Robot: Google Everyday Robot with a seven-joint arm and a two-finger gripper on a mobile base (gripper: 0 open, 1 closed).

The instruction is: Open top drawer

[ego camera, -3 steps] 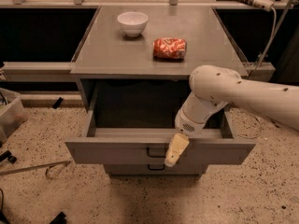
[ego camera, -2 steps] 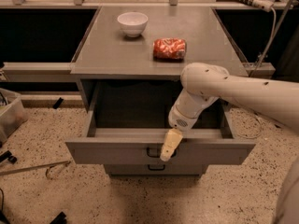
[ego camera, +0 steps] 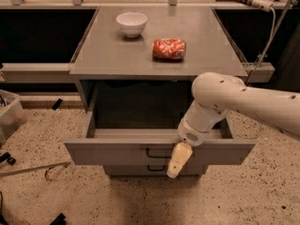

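Note:
The top drawer (ego camera: 117,152) is pulled far out from under the grey counter, and its grey tray interior (ego camera: 140,111) lies in shadow. Its small black loop handle (ego camera: 157,152) sits at the middle of the drawer front. My gripper (ego camera: 178,159) hangs down from the white arm (ego camera: 220,102), in front of the drawer front just right of the handle, its beige tip pointing down. I cannot tell whether it touches the handle. A lower drawer handle (ego camera: 156,168) shows below, its drawer shut.
On the counter top (ego camera: 103,50) stand a white bowl (ego camera: 131,22) and a red soda can on its side. Speckled floor lies in front, with a bin (ego camera: 9,116) at the left, small black bits and a thin rod (ego camera: 33,168).
The arm swung slightly left, then back right, and the gripper now hangs at about the same height against the drawer front. The drawer stays open as before.

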